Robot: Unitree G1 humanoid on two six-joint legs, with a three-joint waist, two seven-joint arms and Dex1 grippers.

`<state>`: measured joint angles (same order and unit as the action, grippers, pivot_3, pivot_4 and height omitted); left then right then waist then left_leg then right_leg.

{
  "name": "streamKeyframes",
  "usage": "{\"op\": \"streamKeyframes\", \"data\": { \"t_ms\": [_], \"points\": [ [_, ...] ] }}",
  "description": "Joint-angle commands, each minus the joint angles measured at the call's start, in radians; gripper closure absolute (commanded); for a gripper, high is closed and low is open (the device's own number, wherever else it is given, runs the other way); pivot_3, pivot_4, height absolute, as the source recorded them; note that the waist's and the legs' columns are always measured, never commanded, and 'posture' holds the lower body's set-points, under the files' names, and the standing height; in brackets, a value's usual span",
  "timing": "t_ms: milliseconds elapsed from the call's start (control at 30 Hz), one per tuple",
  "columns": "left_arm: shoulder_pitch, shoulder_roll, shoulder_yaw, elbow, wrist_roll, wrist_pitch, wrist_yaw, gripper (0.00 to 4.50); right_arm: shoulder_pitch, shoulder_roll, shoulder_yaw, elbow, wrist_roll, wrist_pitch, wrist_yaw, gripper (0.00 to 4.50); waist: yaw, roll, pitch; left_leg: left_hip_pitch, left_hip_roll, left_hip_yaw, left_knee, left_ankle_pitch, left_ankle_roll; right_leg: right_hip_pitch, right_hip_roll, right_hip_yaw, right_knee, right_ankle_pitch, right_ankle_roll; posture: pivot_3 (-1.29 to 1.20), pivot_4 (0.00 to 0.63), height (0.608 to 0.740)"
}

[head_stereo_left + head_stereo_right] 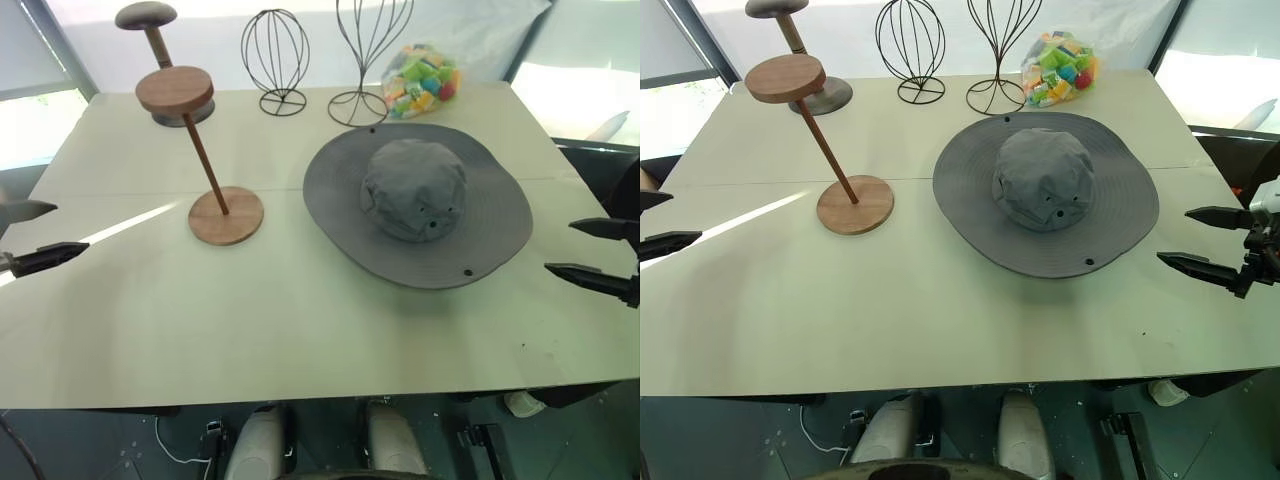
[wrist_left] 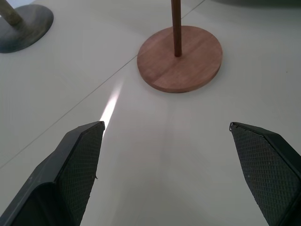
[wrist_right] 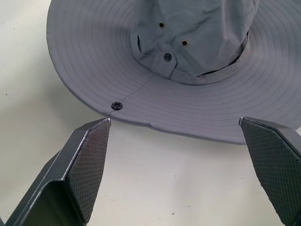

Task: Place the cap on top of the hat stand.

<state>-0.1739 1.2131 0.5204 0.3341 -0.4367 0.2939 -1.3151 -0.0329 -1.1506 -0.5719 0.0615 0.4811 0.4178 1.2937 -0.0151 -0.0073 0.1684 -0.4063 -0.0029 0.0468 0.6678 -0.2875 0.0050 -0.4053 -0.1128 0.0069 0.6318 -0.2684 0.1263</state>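
The cap (image 1: 418,203) lies flat on the table (image 1: 300,320), brim down and crown up, right of the table's middle. My right gripper (image 1: 1200,240) hangs over the table's right edge, just beside the brim's near-right rim but apart from it. Its two fingers (image 3: 87,165) are spread wide with nothing between them. In the right wrist view the brim's edge, with its small dark snap, sits just past the fingertips, and bare tabletop shows in the gap.

The stand (image 1: 205,150) is on the left half of the table, well apart from the cap. Its round base (image 1: 226,215) rests flat, the thin rod leans up and away to the left, and the disc top (image 1: 175,90) is bare. My left gripper (image 1: 25,235) is at the table's left edge, near side of the stand and apart from it. Its fingers (image 2: 75,165) are also spread, holding nothing. In the left wrist view the base lies ahead of the tips, past a stretch of bare table.

Behind the stand is a darker wooden stand (image 1: 150,40) with a rounded top. At the far edge are two wire frames (image 1: 275,60) and a bag of coloured blocks (image 1: 422,80), just beyond the cap's far rim.
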Motion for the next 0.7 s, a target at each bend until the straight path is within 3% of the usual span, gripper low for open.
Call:
{"op": "streamKeyframes", "data": {
  "t_ms": [33,433,700],
  "points": [
    [-0.014,0.002,0.002,0.0,-0.002,-0.016,-0.006,0.04,-0.002,-0.006,-0.018,-0.026,0.006,-0.004,-0.005,0.0,0.0,0.0,0.0,0.0,0.0,0.0,0.0,0.0,0.0,0.0,0.0,0.0,0.0,0.0,0.0,0.0,0.15,0.739],
    [-0.031,0.001,-0.003,-0.103,-0.084,0.115,-0.052,0.04,-0.04,-0.023,-0.009,-0.051,-0.01,0.007,-0.062,0.0,0.001,0.0,0.0,0.0,0.0,0.0,0.0,0.0,0.0,0.0,0.0,0.0,0.0,0.0,0.0,0.0,0.15,0.739],
    [-0.09,0.022,-0.041,-0.428,-0.315,0.372,-0.11,0.04,0.066,0.021,-0.041,-0.363,-0.104,-0.03,-0.167,0.0,0.002,-0.001,0.0,0.0,0.0,-0.001,0.001,0.0,0.0,0.0,0.0,0.0,0.001,0.0,0.0,0.0,0.15,0.739]
  ]
}}
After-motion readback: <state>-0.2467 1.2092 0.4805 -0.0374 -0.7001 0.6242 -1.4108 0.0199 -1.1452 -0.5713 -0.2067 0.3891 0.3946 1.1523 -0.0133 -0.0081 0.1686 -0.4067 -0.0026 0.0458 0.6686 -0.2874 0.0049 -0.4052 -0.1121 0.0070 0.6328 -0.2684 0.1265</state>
